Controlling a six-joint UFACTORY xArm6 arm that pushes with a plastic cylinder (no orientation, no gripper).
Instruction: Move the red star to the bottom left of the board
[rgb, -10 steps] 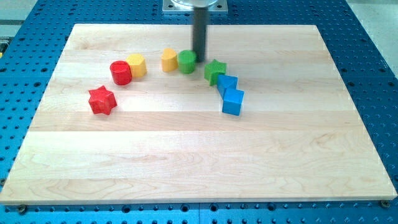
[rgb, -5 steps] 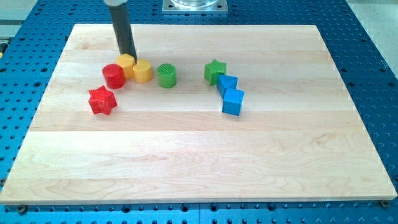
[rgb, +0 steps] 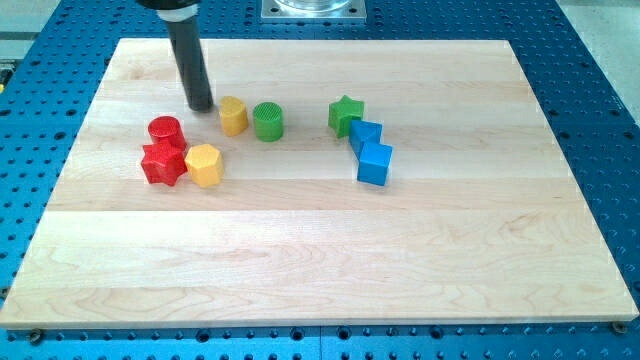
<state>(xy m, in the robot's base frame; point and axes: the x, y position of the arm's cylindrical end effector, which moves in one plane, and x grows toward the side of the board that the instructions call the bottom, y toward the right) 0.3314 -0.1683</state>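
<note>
Camera view: red star (rgb: 162, 165) below-left of my tip (rgb: 201, 107)

No text, label, brand, number or sign can be read anywhere: none on the bench (rgb: 330, 270), the blocks, the rod or the blue perforated surface around it.

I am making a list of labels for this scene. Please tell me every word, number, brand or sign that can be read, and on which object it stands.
None: no word, number, brand or sign can be read anywhere.
The wooden board is bare wood.
The red star, the other coloured blocks and my tip carry no markings.
The blue perforated table shows only holes.
</note>
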